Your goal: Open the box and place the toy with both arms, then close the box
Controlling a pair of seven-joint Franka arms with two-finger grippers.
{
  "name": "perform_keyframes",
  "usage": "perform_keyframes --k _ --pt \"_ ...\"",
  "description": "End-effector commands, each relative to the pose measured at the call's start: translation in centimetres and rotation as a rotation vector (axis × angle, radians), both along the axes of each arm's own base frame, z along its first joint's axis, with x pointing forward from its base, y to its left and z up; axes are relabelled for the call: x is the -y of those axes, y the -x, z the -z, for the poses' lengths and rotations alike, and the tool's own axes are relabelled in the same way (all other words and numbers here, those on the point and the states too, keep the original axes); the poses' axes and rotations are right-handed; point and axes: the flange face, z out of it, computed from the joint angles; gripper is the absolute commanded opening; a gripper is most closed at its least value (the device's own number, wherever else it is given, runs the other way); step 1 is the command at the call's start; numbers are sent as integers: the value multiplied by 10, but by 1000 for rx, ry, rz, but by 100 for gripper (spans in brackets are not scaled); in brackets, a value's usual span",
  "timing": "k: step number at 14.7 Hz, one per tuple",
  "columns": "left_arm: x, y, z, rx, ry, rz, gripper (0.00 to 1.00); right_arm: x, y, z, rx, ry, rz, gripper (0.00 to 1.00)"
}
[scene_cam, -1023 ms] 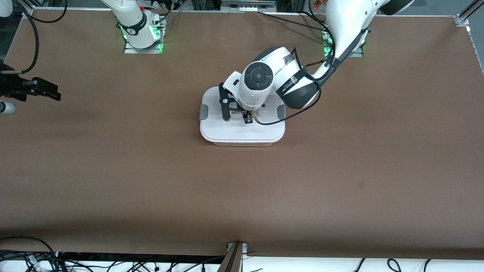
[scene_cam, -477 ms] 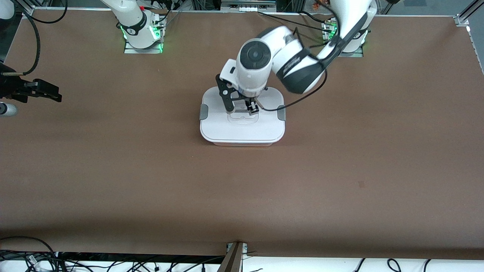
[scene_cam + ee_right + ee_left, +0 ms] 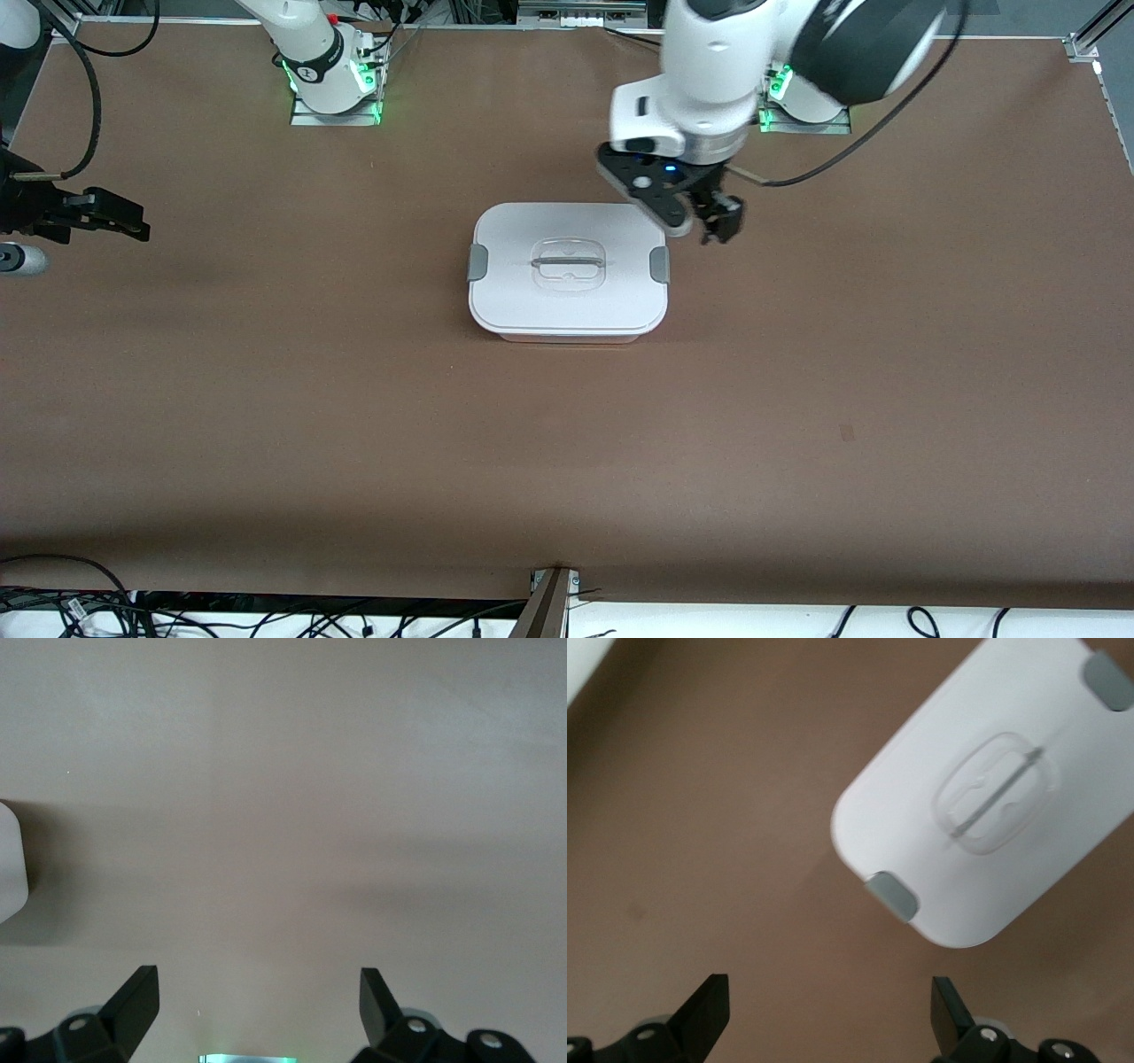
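From my remote station, the box (image 3: pixel 567 270) sat near the middle of the brown table (image 3: pixel 354 399), its white lid (image 3: pixel 983 797) seated flat on the tub; the grey clips (image 3: pixel 477 262) at both short ends looked folded down, though I could not be sure they were latched; the clear handle (image 3: pixel 568 263) lay flat at the lid's centre. I saw no toy anywhere on the table, so I judged it was inside the box, which I could not confirm.

The left gripper (image 3: pixel 700 221) hung above bare table just beside the box's corner toward the left arm's end; its fingers (image 3: pixel 709 1010) stood wide apart and held nothing. The right gripper (image 3: pixel 115 217) waited over the table's edge at the right arm's end, well apart from the box; its fingers (image 3: pixel 133 1001) were also spread and empty.

I judged the task to be at its close, with only pulling clear remaining; doing that well meant lifting the left arm straight away without brushing the lid or the nearby clip, and checking that both clips sat flush.
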Motion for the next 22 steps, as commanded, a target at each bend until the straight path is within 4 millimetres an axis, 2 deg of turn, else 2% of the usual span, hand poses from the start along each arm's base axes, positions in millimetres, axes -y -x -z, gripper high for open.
perform_keyframes --k 1,3,4,6,8,10,12,14,18,20,22 --pt "-77 -15 -28 29 -49 -209 100 -4 -1 -2 7 -17 -2 100" --pt "-121 -11 -61 97 -48 -398 100 -4 -1 -2 7 -19 -2 100" --pt "-137 -9 -69 107 -37 -451 100 -6 -1 -2 7 -18 -5 100" --pt "-193 -2 -90 125 29 -583 100 -10 -1 -2 7 -18 -11 100" --pt "-251 -1 -88 98 63 -687 100 -14 -1 -2 7 -17 -13 100" --pt "-291 4 -69 35 93 -770 100 -14 -1 -2 6 -19 -12 100" --pt "-317 -2 -44 40 98 -816 100 -12 -1 -2 7 -19 -10 100" --pt "-323 -1 -26 88 118 -822 100 -12 -1 -2 6 -17 -9 100" --pt "-312 -9 -12 62 105 -800 100 -13 -1 -2 7 -17 -11 100" --pt "-312 -22 -17 70 111 -748 100 -12 -1 -2 7 -19 -9 100" --pt "-311 -22 -19 75 110 -741 100 -18 -1 -2 7 -19 -20 100"
